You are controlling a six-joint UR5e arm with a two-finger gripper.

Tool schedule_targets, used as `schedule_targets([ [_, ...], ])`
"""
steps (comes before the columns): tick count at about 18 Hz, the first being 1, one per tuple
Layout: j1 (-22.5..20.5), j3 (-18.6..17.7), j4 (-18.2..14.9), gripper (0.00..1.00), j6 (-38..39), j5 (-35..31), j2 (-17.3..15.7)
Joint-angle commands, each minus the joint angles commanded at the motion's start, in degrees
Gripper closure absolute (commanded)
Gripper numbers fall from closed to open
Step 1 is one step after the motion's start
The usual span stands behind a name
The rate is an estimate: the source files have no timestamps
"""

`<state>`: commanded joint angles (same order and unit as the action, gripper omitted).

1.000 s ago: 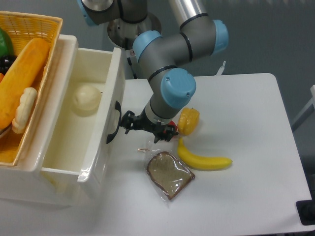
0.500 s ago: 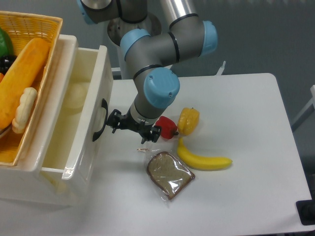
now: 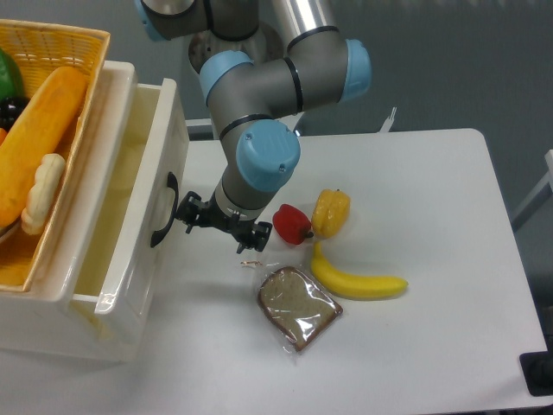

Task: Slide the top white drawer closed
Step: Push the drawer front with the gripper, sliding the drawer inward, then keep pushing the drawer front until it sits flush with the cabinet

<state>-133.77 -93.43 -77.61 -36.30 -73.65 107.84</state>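
The top white drawer (image 3: 171, 138) sticks out a short way from the cabinet, and only a narrow strip of its inside shows. Its black curved handle (image 3: 161, 214) faces right on the front panel. My gripper (image 3: 221, 225) hangs low over the table just right of that panel, open, with nothing between its fingers. Its left finger (image 3: 186, 212) is up against the drawer front beside the handle.
A yellow wicker basket (image 3: 60, 43) with bread and fruit sits on the cabinet top at the left. On the table right of the gripper lie a red pepper (image 3: 291, 223), a yellow pepper (image 3: 332, 212), a banana (image 3: 359, 280) and a wrapped bread slice (image 3: 298, 307).
The arm has moved left and pushed the drawer into the cabinet with it. The round white item inside has gone out of sight. The red pepper is now uncovered.
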Motion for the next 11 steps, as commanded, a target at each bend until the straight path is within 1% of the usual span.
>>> schedule_targets([
  [11, 0.7, -0.1, -0.1, 0.00, 0.0, 0.1, 0.0],
])
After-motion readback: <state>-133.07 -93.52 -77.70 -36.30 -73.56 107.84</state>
